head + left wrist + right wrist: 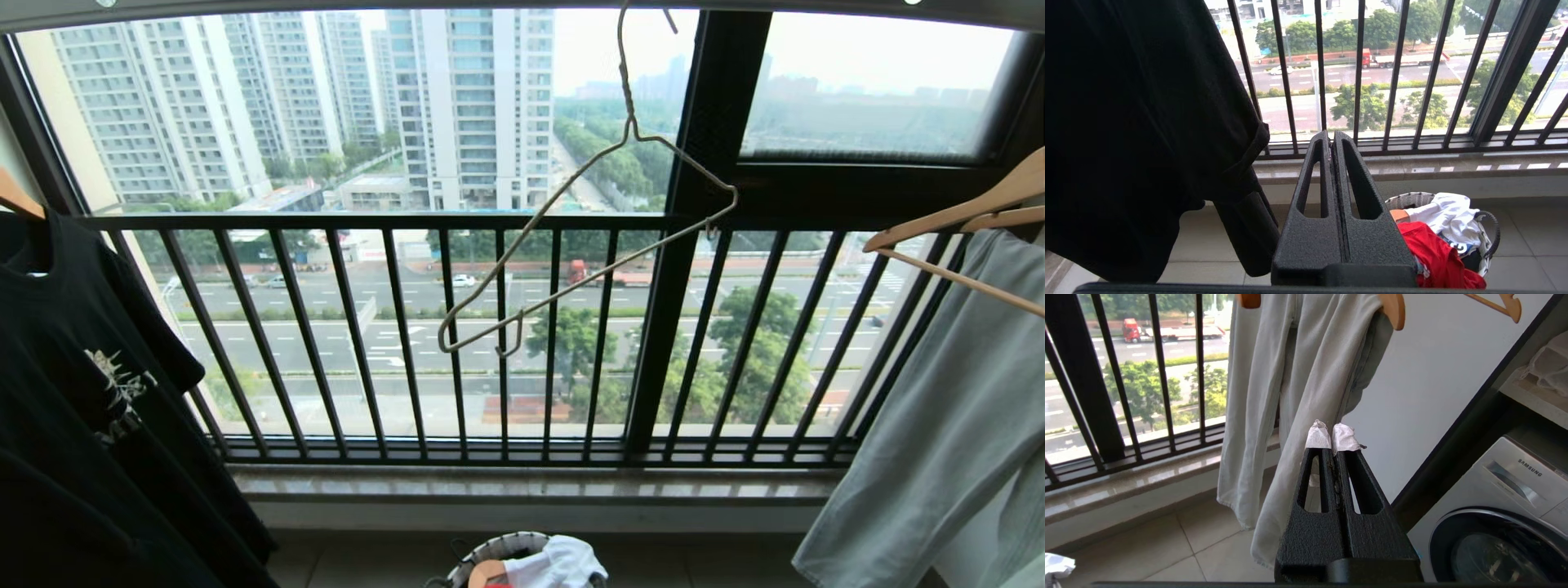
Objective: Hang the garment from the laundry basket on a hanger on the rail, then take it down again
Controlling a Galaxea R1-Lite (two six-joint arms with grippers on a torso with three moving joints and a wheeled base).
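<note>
The black barred window railing (pixel 457 327) is taken as the landmark: in front of its middle the thin white wire hanger (pixel 584 237) is seen dangling bare and tilted, its hook reaching up toward the grey overhead rail (pixel 522 6), of which only an edge is shown. Left of the railing a black printed T-shirt (pixel 82 392) is hung; right of it, a pale grey garment (pixel 939 441) on a light wooden hanger (pixel 963 220). Below the railing, on the floor, the small round laundry basket (pixel 1488 228) is cut off in the head view; the red T-shirt (pixel 1437 257) is seen bundled inside, half hidden behind the left gripper (pixel 1331 136) and a white cloth (pixel 1449 216). Both the left gripper and the right gripper (pixel 1331 437) are pressed together, nothing pinched.
</note>
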